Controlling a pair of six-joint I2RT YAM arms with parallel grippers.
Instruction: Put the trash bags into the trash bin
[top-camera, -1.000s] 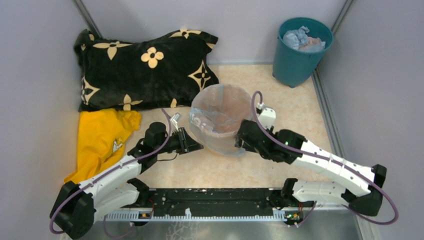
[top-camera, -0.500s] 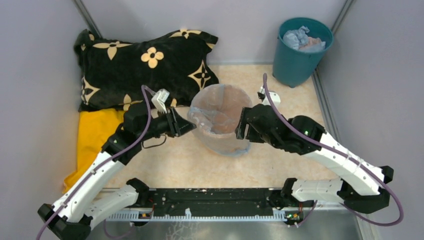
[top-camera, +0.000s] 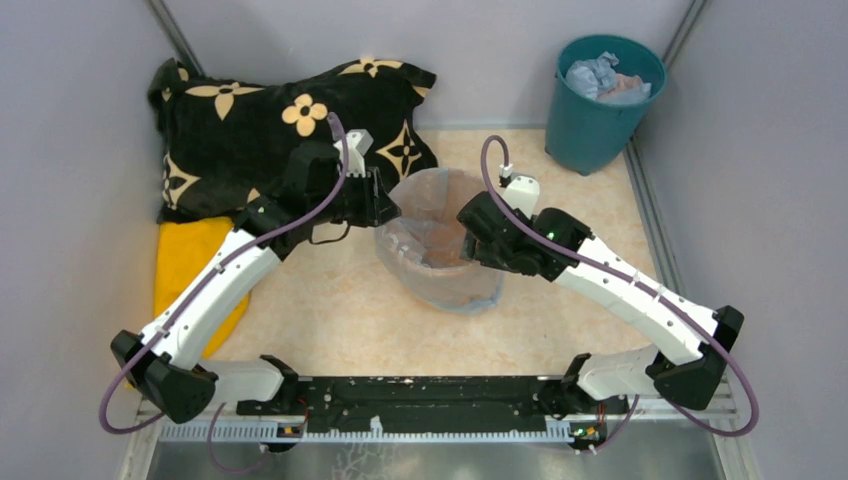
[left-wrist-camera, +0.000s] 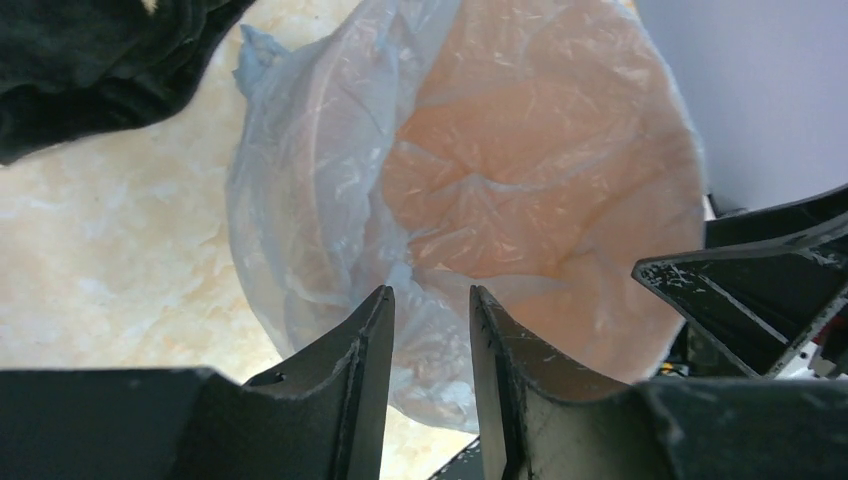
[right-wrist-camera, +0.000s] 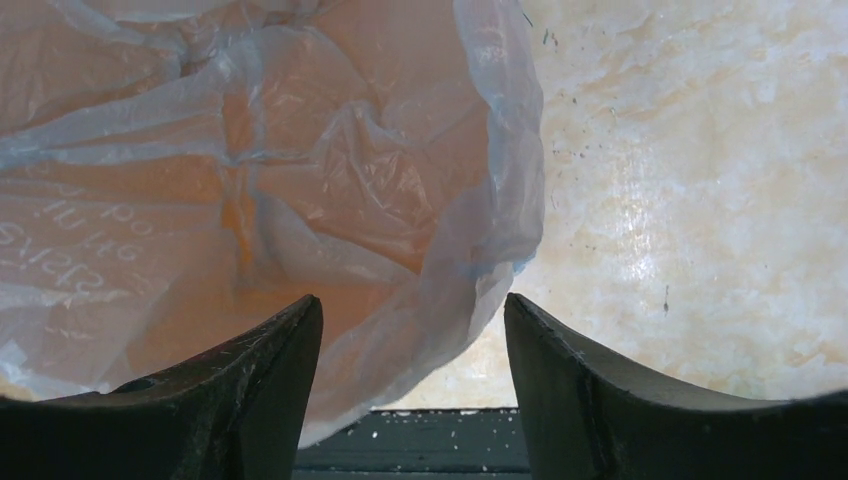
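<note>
Top external, trash bag (top-camera: 455, 290) lining trash bin (top-camera: 448, 228), left pincer (left-wrist-camera: 430, 296) slightly apart, right pincer (right-wrist-camera: 412, 302) wide, perhaps straddling its edge

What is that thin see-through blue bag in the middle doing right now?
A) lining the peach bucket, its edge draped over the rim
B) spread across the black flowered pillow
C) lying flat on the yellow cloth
A: the trash bag sits inside the trash bin, its film folded out over the rim, with the peach colour showing through it.
</note>
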